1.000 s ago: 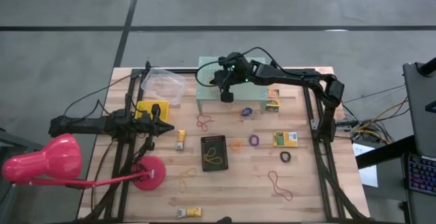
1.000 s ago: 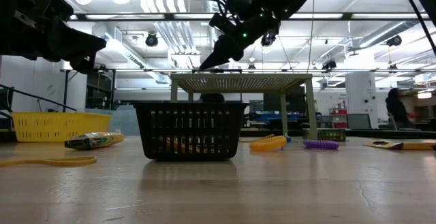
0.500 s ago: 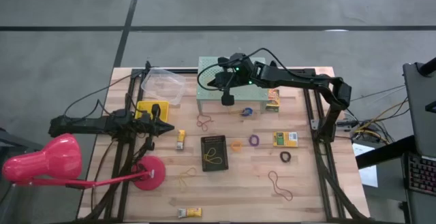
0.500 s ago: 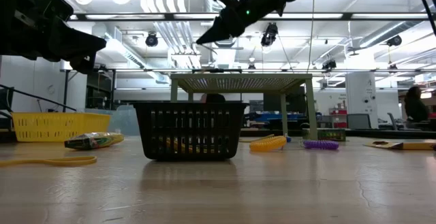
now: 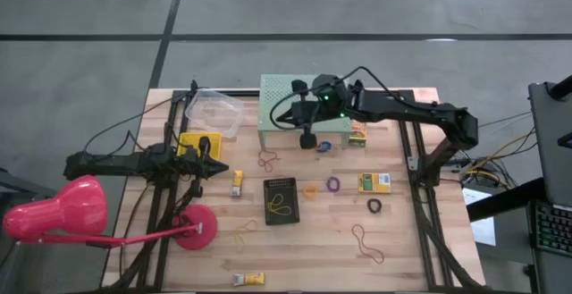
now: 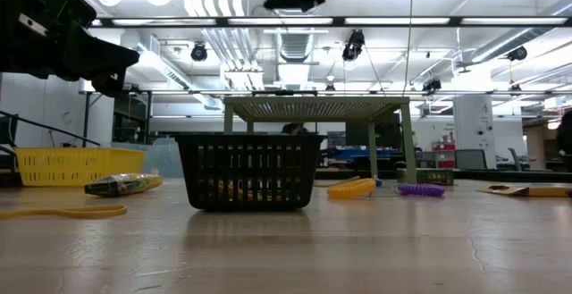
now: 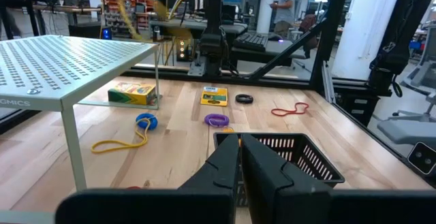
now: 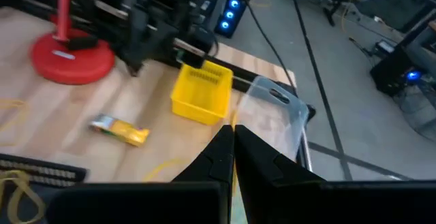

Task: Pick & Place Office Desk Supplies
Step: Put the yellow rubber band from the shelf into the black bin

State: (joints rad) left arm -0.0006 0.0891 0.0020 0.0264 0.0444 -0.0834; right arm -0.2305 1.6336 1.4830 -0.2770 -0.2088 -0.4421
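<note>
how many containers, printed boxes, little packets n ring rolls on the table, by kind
containers: 3 - clear tub, yellow basket, black mesh basket
yellow-orange printed boxes: 2
small yellow packets: 2
ring rolls: 2 - blue ring roll, black ring roll
total: 9

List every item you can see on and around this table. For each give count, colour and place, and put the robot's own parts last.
Stand: one, mint green, table's far middle.
Clear tub: one, far left.
Yellow basket: one, left of the stand.
Black basket: one, centre, yellow band inside.
Lamp: one, pink, near left corner.
Printed boxes: two, yellow, right side.
Rubber bands: several, red, orange, yellow, purple, scattered.
Black ring: one, right.
Left gripper: shut, by the yellow basket.
Right gripper: shut, raised at the stand's front edge.
</note>
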